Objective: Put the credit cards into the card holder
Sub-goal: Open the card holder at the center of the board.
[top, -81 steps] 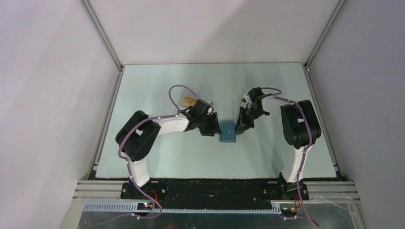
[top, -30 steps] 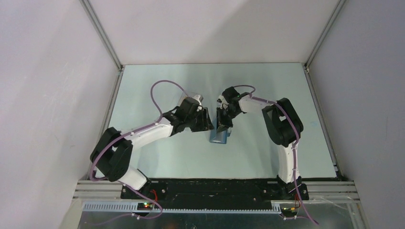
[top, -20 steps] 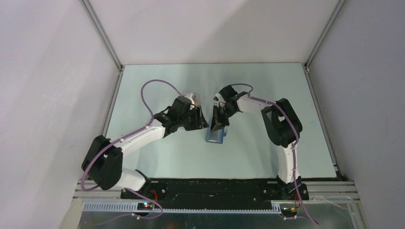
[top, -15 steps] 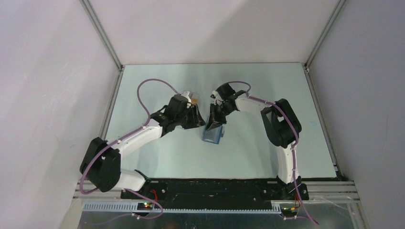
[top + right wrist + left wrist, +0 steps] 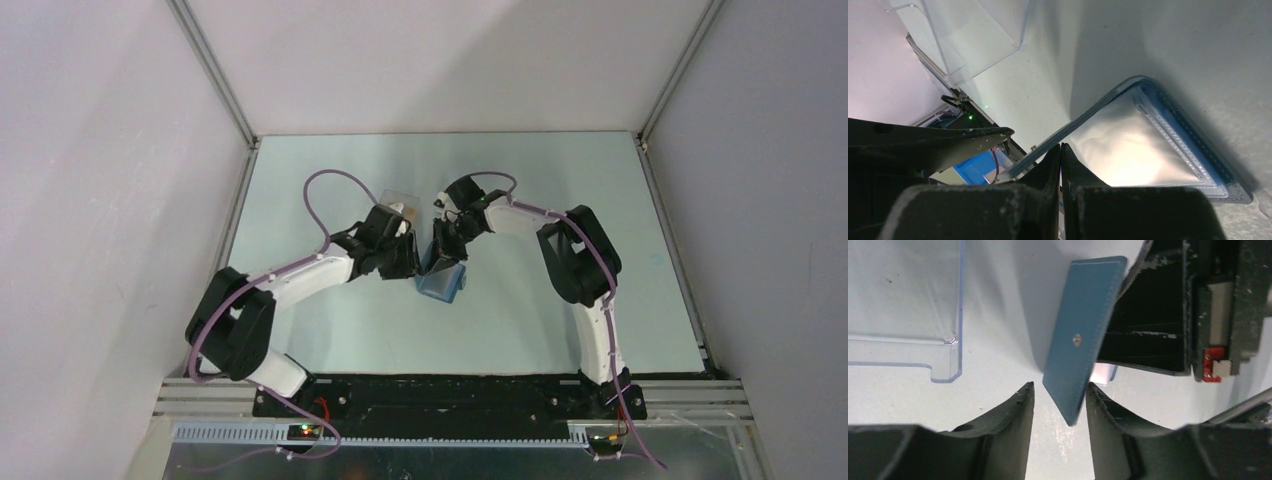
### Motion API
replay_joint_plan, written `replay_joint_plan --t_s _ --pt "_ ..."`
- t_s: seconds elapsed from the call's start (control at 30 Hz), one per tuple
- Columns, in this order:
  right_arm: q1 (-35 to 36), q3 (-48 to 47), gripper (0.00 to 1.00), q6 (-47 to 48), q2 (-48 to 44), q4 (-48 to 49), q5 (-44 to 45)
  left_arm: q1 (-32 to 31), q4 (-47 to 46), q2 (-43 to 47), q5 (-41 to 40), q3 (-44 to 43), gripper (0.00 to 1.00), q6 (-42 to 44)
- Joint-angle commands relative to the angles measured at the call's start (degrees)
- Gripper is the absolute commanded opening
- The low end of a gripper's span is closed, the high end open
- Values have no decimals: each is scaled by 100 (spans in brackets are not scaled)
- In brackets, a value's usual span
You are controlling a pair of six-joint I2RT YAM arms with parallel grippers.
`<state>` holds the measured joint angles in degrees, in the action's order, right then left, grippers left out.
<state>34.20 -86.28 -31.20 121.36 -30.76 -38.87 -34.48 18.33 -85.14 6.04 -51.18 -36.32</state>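
The card holder (image 5: 440,280), a flat blue wallet, lies mid-table with its cover lifted. My right gripper (image 5: 441,248) is shut against the cover's inner side and holds it up. In the right wrist view the shut gripper (image 5: 1060,146) props the cover from inside, and the pale inner panel (image 5: 1128,145) shows beyond it. My left gripper (image 5: 413,266) is open just left of the wallet. In the left wrist view the raised cover (image 5: 1083,330) has its lower corner between the open gripper (image 5: 1059,386). No credit cards show clearly in any view.
A clear plastic piece (image 5: 400,198) lies just behind the left gripper and shows in the left wrist view (image 5: 903,305) and the right wrist view (image 5: 973,35). The right gripper's black body (image 5: 1168,315) stands close behind the raised cover. Walls enclose the table (image 5: 560,330).
The wallet has slid left and its cover has been lifted by my right gripper. My left gripper has drawn back and now has its open fingers around the cover's corner.
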Motion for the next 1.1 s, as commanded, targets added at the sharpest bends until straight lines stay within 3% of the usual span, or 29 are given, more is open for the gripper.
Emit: replay_joint_plan --t_s 0.0,0.1,0.17,0.43,0.5,0.53,0.6,0.7,0.83,0.9,1.07 --pt "34 -197 4 44 71 -66 39 21 133 -296 -217 -385 42 223" --pt "39 -170 4 215 -35 -290 390 22 144 -373 -188 -384 11 147" --pt "37 -112 5 322 -149 -576 718 16 135 -307 -153 -308 1 4" --pt "-166 731 9 236 -865 -425 1132 -81 108 283 -140 153 0 -785" --pt "-328 1072 19 94 -1095 -128 967 -151 81 372 -195 283 0 -1027" --pt "-414 1296 32 43 -1286 -24 887 -171 69 387 -221 319 0 -1181" --pt "-518 1590 49 -74 -1555 216 828 -283 13 414 -248 410 0 -1411" --pt "-624 1848 60 -183 -1804 497 711 -399 -159 429 -269 532 0 -1700" --pt "-690 2019 61 -286 -1758 692 442 -499 -359 472 -328 656 0 -1977" --pt "-694 2026 56 -327 -1668 735 353 -523 -415 498 -372 728 0 -2124" --pt "-678 2023 53 -295 -1655 640 487 -584 -511 569 -524 920 0 -2396"
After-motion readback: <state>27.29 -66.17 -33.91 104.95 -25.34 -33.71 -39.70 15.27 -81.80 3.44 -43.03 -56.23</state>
